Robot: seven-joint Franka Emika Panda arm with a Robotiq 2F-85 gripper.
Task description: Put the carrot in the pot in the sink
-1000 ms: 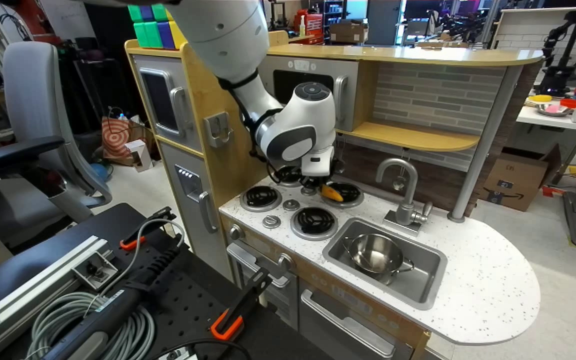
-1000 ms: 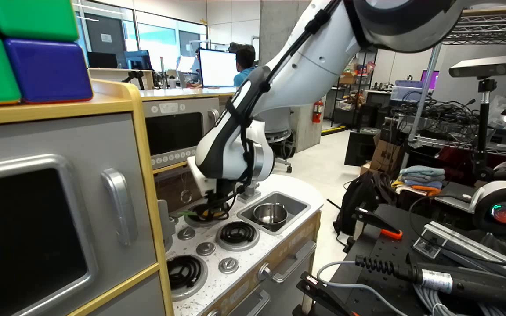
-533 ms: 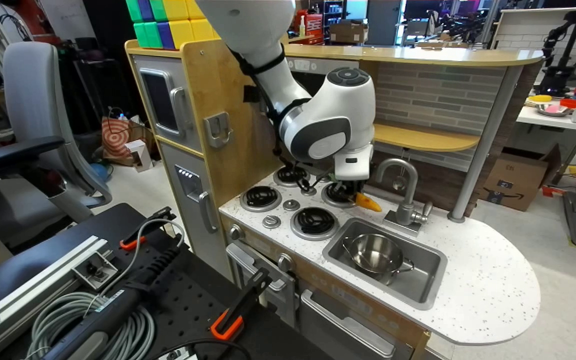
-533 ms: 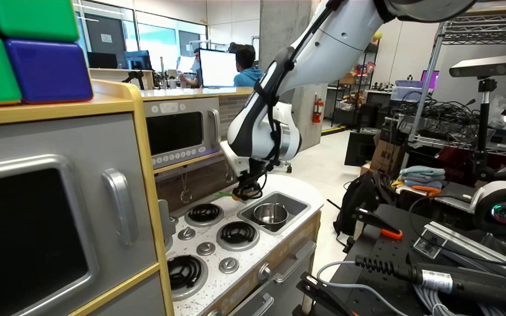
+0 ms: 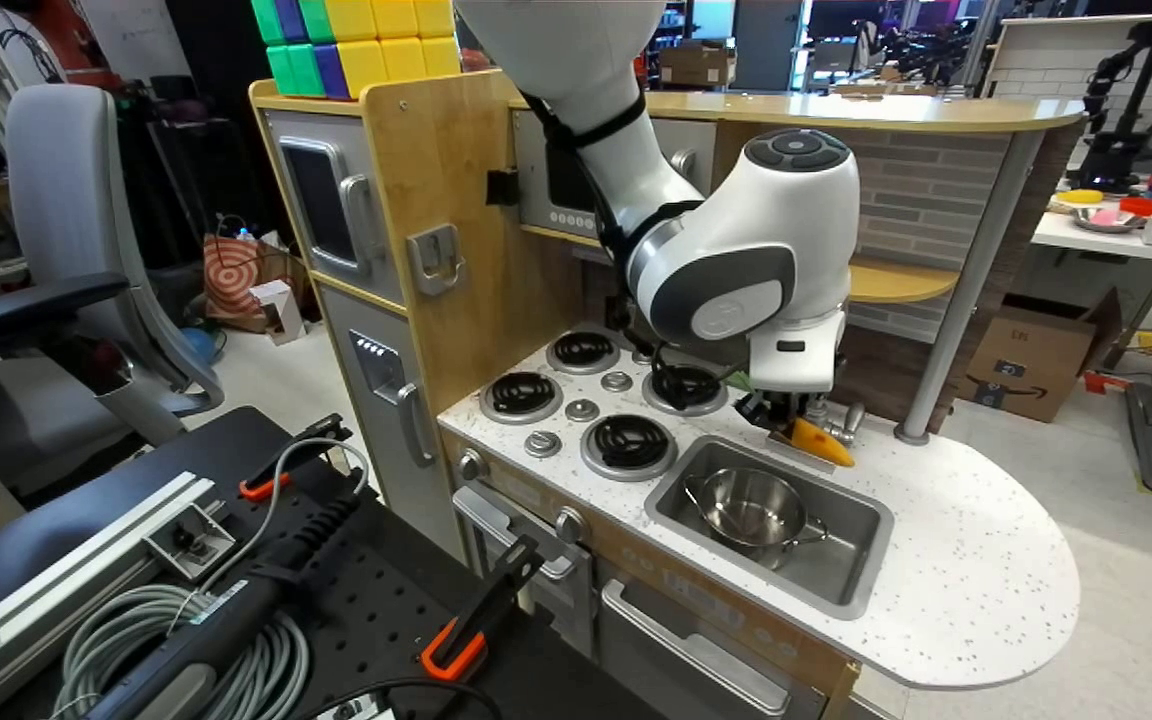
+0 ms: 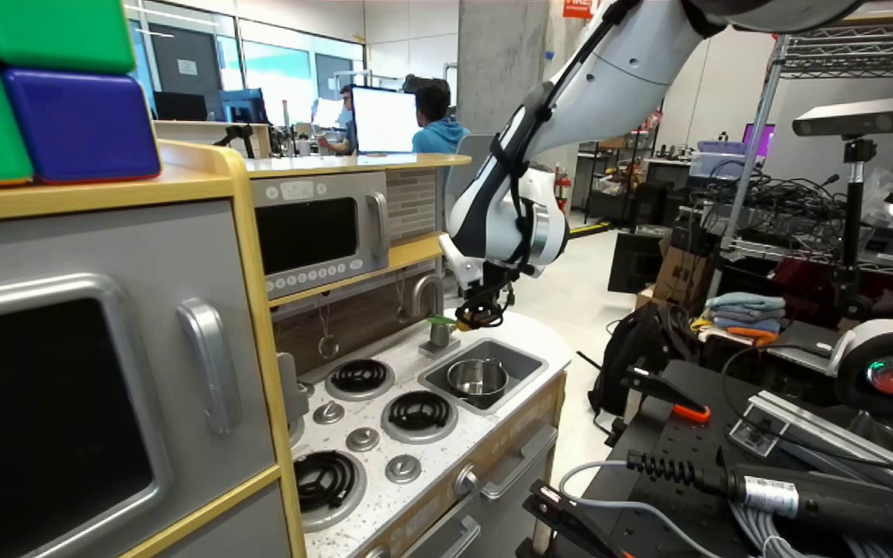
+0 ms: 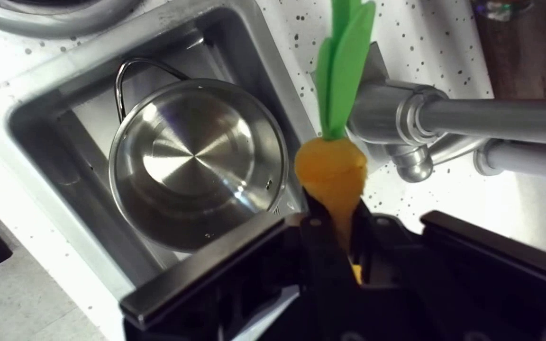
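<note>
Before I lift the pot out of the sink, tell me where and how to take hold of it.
Likely best: come straight down onto the thin handle nearer the burners. It loops out from the side of the pot, leaving a gap inside, while the sink walls would crowd a sideways approach. The tool holds the carrot, so set that down first.

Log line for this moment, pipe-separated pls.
gripper: clamped on carrot | carrot: aloft, between pot and faucet in wrist view | pot: in sink | carrot into pot: not yet done
</note>
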